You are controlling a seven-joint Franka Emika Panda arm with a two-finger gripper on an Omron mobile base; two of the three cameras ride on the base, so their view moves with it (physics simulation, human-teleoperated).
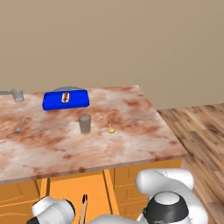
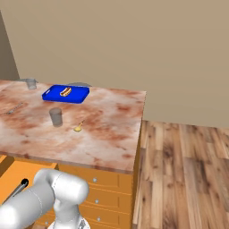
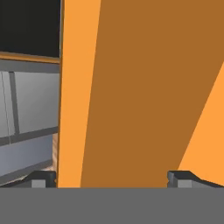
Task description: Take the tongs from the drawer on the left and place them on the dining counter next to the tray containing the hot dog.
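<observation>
gripper (image 3: 112, 180), jaws wide apart and empty, faces the open drawer (image 3: 131, 87); next, reach the tongs (image 1: 83, 208) at 6 o'clock.

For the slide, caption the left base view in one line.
Tongs lie in the open drawer below the dining counter, where the hot dog sits on its tray.

Arm (image 1: 168, 186): glossy white rounded shells, bulbous at the joints; dark, near-black rings and caps where segments meet. One link (image 2: 40, 197) a smooth white cylinder ending in a rounded elbow. Finger tips (image 3: 186, 178): small, dark grey, blocky, with lighter grey faces.
</observation>
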